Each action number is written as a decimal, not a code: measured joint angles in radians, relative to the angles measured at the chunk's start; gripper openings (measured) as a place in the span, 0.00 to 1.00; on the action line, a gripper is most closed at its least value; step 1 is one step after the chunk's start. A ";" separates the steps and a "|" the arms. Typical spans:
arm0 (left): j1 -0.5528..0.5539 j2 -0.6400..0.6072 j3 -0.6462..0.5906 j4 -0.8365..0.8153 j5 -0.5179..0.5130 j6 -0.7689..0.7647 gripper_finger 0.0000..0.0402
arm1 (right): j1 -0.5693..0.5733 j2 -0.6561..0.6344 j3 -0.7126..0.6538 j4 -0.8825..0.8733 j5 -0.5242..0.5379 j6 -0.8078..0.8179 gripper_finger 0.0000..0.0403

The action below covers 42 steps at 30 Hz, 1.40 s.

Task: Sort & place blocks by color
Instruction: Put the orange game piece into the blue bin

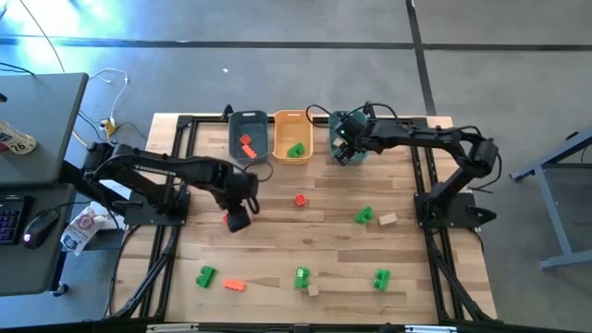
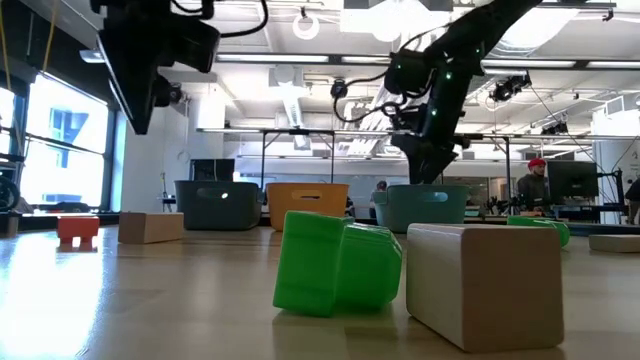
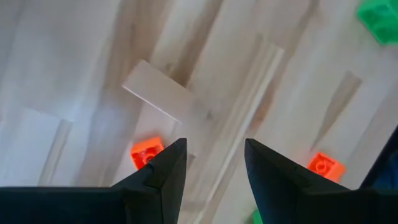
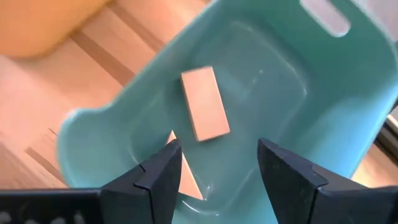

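Right wrist view: right tool (image 4: 214,168) released, tan block (image 4: 204,103) lies in the teal bin (image 4: 323,112) below it. Blocks look light, rigid, slick; pinch you the flat sides.

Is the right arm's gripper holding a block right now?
No. The right gripper hangs with jaws open and empty over the teal bin; a tan block lies inside.

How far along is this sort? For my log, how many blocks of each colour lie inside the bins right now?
Red-orange blocks, in the blue-grey bin: 2
Green blocks, in the orange-yellow bin: 1
Tan blocks, in the teal bin: 2, one partly hidden
Total: 5
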 joint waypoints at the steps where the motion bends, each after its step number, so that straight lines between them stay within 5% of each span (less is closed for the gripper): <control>1: -0.015 0.000 0.000 0.000 0.000 0.000 0.37 | 0.000 -0.006 0.005 0.000 0.000 0.000 0.49; 17: -0.276 0.000 0.000 0.003 -0.011 -0.103 0.37 | 0.065 -0.013 0.092 0.000 -0.008 0.027 0.49; 28: -0.457 0.000 0.000 0.138 -0.009 -0.155 0.48 | 0.113 -0.013 0.098 0.000 0.012 0.036 0.49; 42: -0.631 0.086 0.000 0.215 -0.136 -0.243 0.47 | 0.140 -0.013 0.098 -0.002 0.009 0.040 0.49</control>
